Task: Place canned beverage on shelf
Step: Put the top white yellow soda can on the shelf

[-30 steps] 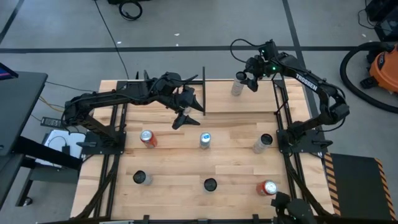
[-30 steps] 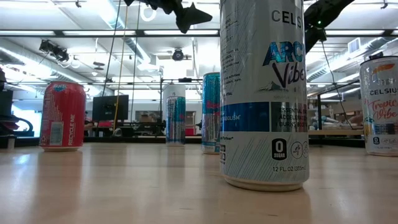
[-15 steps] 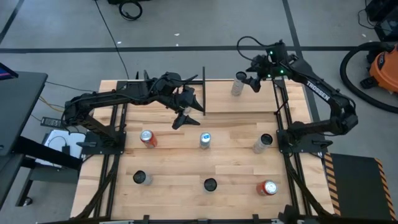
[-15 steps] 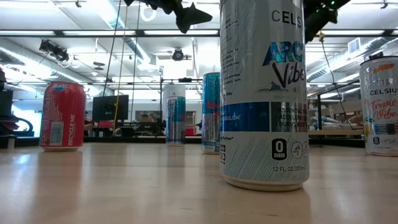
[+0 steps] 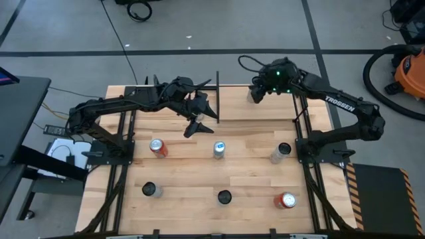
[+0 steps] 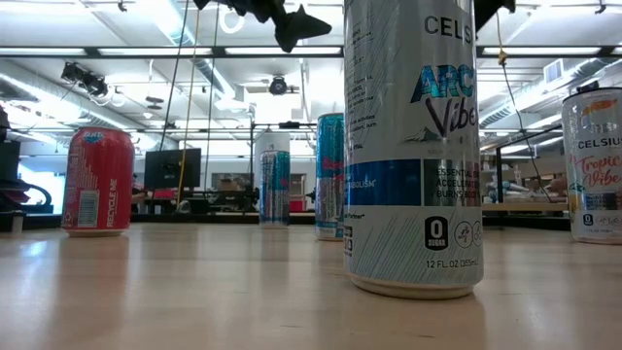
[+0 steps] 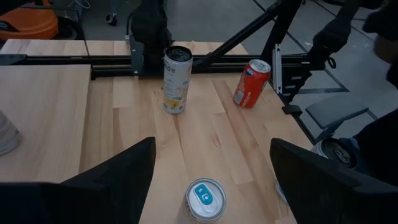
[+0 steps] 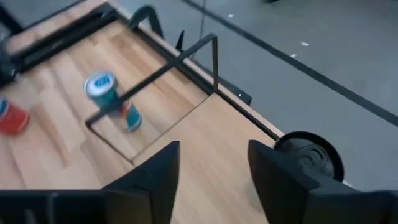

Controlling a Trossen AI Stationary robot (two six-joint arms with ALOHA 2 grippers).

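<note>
Right gripper (image 5: 255, 91), half open and closing, has swung over the silver can (image 5: 253, 94) on the shelf (image 5: 279, 106), upper centre; can released, placement apparently done; left gripper (image 5: 199, 113) wide, idle.

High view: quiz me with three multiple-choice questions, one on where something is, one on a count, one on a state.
1. Where is the right pincer?
A. Over the shelf at the table's far side
B. Over the table's near edge
C. Beside the left arm's base

2. How many red cans stand on the table?
A. One
B. Two
C. Four

3. What state is the left pincer in?
A. Shut on a can
B. Shut on nothing
C. Open and empty

Answers: 1 A, it hangs above the pale panel; 2 B, one stands on the left and one at the near right; 3 C, its wrist view shows the fingers spread wide with nothing gripped.
</note>
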